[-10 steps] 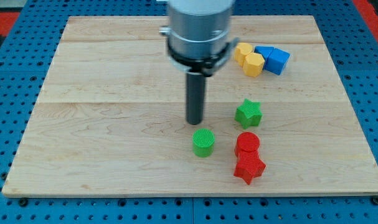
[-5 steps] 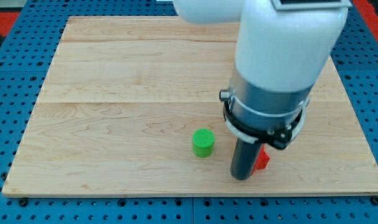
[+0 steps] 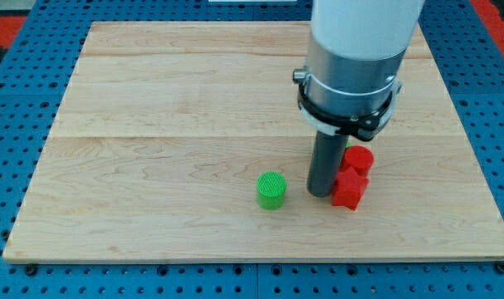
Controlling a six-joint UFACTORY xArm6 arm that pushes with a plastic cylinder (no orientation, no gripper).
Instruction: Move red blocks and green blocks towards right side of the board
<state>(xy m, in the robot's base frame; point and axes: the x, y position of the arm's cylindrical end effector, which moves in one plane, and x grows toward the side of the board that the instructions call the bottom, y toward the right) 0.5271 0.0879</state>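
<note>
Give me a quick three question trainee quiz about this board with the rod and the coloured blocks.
1. True or false: my tip sits on the view's left of the red star block.
2. Which block stands alone nearest the tip's left? A) green cylinder B) blue cube C) yellow hexagon
3. Fill in: the red cylinder lies toward the view's ____ of the red star block.

Key: 1 true; 2 A; 3 top.

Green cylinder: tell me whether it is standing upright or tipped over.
Upright. The green cylinder shows its round ribbed face on top and stands on the board, apart from my tip at the view's right.
</note>
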